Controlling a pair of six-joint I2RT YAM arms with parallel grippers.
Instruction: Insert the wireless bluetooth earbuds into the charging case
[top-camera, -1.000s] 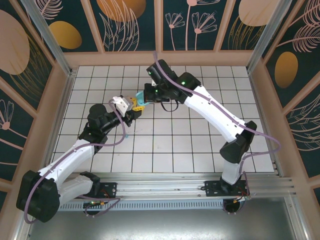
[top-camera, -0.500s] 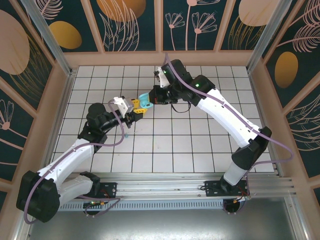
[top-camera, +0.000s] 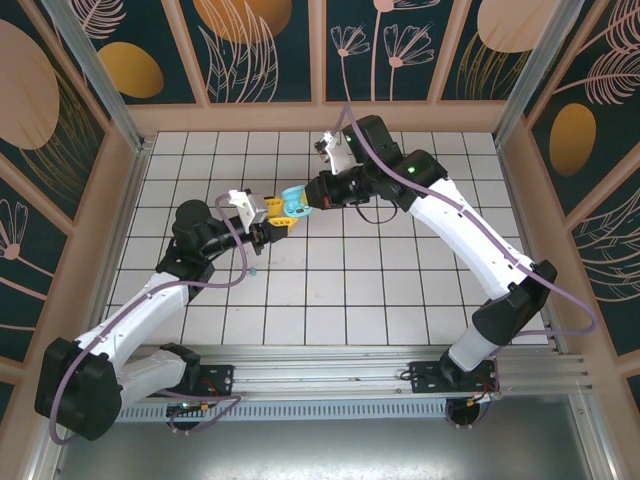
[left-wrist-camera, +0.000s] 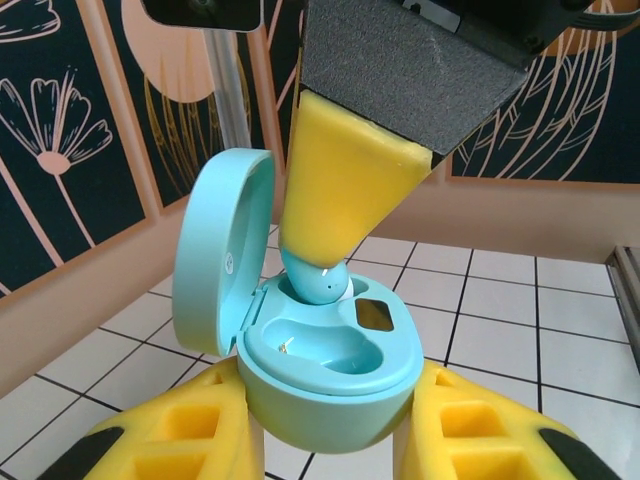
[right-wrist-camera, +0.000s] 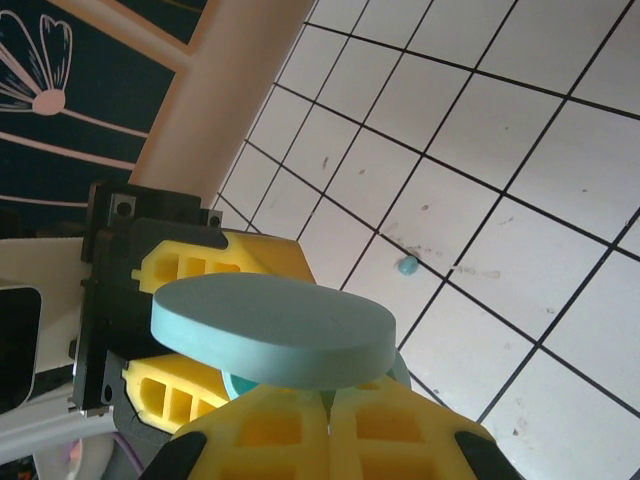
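Your left arm reaches forward and to the right from its base, with the wrist raised above the table (top-camera: 400, 290). Your left gripper (left-wrist-camera: 330, 440) is closed on the lower body of the teal charging case (left-wrist-camera: 330, 375), one yellow finger on each side, and holds it upright in the air. In the left wrist view the lid (left-wrist-camera: 215, 250) stands open to the left.

Your right arm bends at its elbow far to the right and stretches back toward the centre, so the right gripper (left-wrist-camera: 322, 262) comes down on the case from above. Its fingers are pressed nearly together, pinching a teal earbud (left-wrist-camera: 318, 283) whose lower end is at the rear socket of the case. The front socket (left-wrist-camera: 315, 350) is bare. A loose earbud (right-wrist-camera: 407, 265) lies on a tile below, well apart from the case.
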